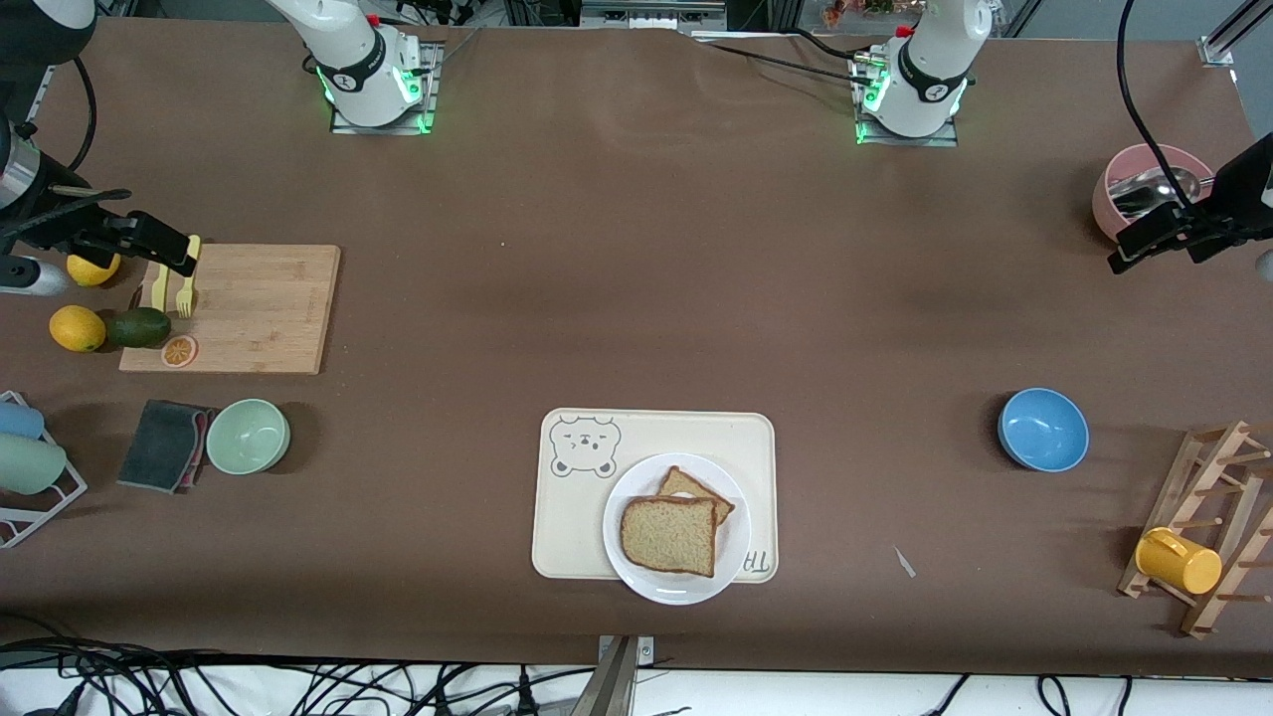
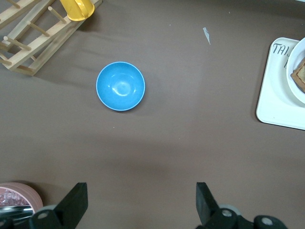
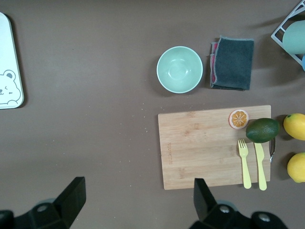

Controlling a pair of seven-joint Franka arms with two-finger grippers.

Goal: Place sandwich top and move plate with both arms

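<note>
Here, front view only: sandwich top (image 1: 669, 536) flat on the plate (image 1: 636, 577), laid askew over a darker slice (image 1: 696, 490); plate on the cream tray (image 1: 651, 438) at the worktop (image 1: 636, 298) edge nearest the camera, midway between the arms.

Right wrist view: green bowl (image 3: 179, 69), grey cloth (image 3: 232, 63), cutting board (image 3: 205, 143) carrying orange slice (image 3: 238, 119), avocado (image 3: 262, 130), yellow fork (image 3: 244, 162) and knife (image 3: 260, 164); two lemons (image 3: 295, 126) just beside the board. Tray corner with bear drawing at frame edge; no bread visible.

Left wrist view: blue bowl (image 2: 120, 86), wooden rack (image 2: 33, 38) with yellow cup (image 2: 78, 8), rim of pink bowl (image 2: 19, 198). Tray edge and sliver of plate (image 2: 298, 71) visible.

Right pincer (image 1: 164, 254): raised over the cutting board's end, fingers (image 3: 71, 198) spread fully apart, holding nothing, arm waiting. Left pincer (image 1: 1144, 239): raised over the pink bowl (image 1: 1154, 189), fingers (image 2: 76, 200) spread fully apart, holding nothing, arm waiting.
</note>
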